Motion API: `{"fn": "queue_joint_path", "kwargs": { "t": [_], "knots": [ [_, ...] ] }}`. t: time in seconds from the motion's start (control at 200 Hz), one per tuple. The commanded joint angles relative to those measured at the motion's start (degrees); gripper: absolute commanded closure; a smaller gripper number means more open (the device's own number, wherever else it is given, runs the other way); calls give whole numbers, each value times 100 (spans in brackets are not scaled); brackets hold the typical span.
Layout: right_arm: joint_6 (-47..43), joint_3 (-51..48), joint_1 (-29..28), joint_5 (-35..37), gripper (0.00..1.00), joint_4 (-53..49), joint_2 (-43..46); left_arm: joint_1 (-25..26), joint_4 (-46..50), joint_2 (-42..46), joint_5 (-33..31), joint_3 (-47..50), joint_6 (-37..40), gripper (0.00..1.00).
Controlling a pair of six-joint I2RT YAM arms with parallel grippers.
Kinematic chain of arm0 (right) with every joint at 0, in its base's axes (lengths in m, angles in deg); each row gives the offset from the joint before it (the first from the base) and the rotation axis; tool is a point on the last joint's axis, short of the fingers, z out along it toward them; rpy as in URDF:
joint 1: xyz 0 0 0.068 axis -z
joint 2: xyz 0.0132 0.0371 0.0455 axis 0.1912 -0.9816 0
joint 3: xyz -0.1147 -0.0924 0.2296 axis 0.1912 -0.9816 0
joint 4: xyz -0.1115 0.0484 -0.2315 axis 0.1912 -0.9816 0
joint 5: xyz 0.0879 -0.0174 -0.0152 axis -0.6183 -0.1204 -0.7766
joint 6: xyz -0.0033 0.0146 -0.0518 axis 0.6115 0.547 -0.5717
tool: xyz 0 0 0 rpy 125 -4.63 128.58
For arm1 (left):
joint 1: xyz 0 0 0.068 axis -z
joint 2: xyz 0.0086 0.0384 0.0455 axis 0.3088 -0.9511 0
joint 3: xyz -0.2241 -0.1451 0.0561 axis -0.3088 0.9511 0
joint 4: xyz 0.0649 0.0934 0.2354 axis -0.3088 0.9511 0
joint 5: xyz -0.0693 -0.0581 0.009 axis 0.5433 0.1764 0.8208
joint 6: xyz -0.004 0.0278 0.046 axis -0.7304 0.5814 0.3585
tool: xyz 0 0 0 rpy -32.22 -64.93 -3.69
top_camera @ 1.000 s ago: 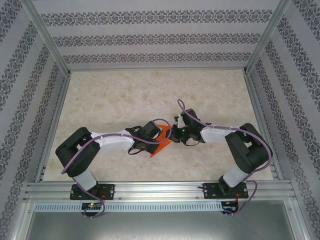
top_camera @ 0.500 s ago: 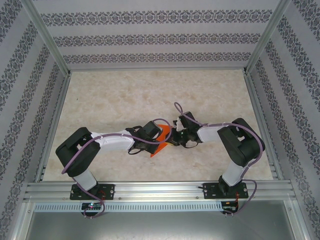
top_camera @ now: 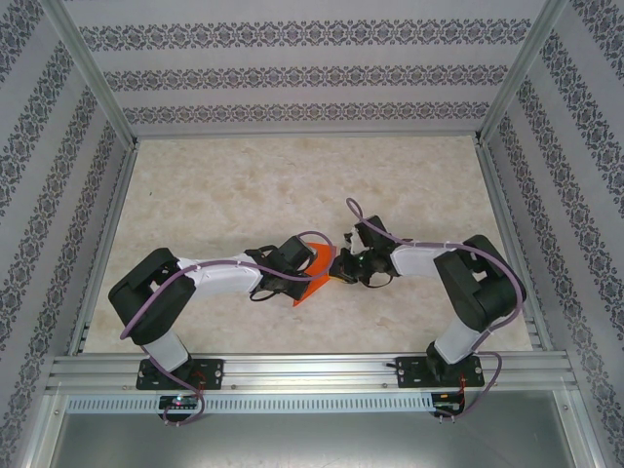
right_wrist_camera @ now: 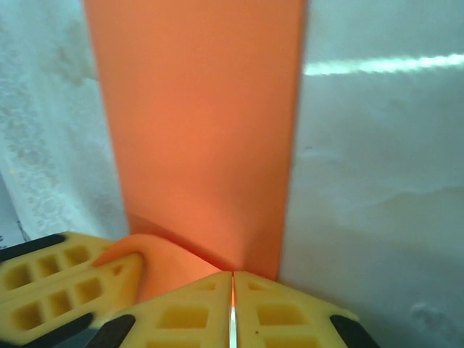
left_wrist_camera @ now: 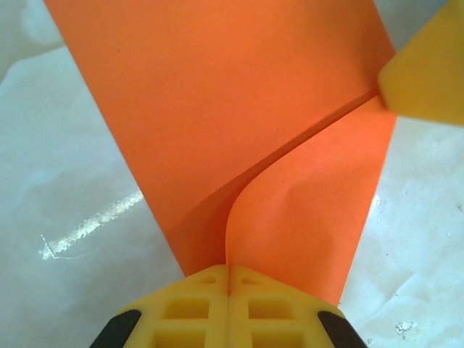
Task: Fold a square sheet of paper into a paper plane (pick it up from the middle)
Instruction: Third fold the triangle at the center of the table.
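The square sheet of paper (top_camera: 314, 277), bright orange and folded over into layers, lies between my two arms at the table's middle front. In the left wrist view the paper (left_wrist_camera: 217, 109) shows a diagonal fold with a curled flap. My left gripper (left_wrist_camera: 229, 270) is shut on that flap's edge. My right gripper (right_wrist_camera: 232, 275) is nearly shut, holding nothing, its fingertips on the paper (right_wrist_camera: 203, 145) at the opposite side. The right gripper's yellow finger (left_wrist_camera: 428, 72) shows at the sheet's far corner, and the left gripper's fingers (right_wrist_camera: 51, 290) appear beside the right jaws. From above, both grippers (top_camera: 310, 263) (top_camera: 339, 265) meet at the paper.
The pale marbled tabletop (top_camera: 244, 185) stretches wide behind the arms. Patterned walls and aluminium rails (top_camera: 107, 244) enclose it on three sides. Purple cables (top_camera: 351, 210) loop over both wrists.
The right arm's elbow swung inward and back out while its gripper stayed at the paper. The left arm and the paper have hardly moved.
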Motion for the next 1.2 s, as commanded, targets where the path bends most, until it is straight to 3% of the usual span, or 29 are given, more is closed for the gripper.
{"fn": "queue_joint_path", "kwargs": {
  "t": [0.0,0.245,0.415,0.749,0.954,1.099,1.199],
  "knots": [
    [-162,48,8,210,91,-139,-241,-74,369,-158,-194,27,113,96],
    [-269,257,-18,517,91,-796,339,-71,387,-149,-204,31,106,96],
    [-34,389,-256,177,90,-539,642,-74,395,-158,-204,4,94,96],
    [252,460,-581,71,91,103,-87,-74,404,-140,-231,-23,129,96],
    [-147,525,-596,460,91,-471,-436,-73,430,-140,-264,-42,140,96],
    [-216,411,-584,583,92,-623,-509,-74,525,9,-334,-107,94,92],
    [-190,404,-598,630,92,-699,-475,-74,740,231,-490,-271,7,83]
  ]
}}
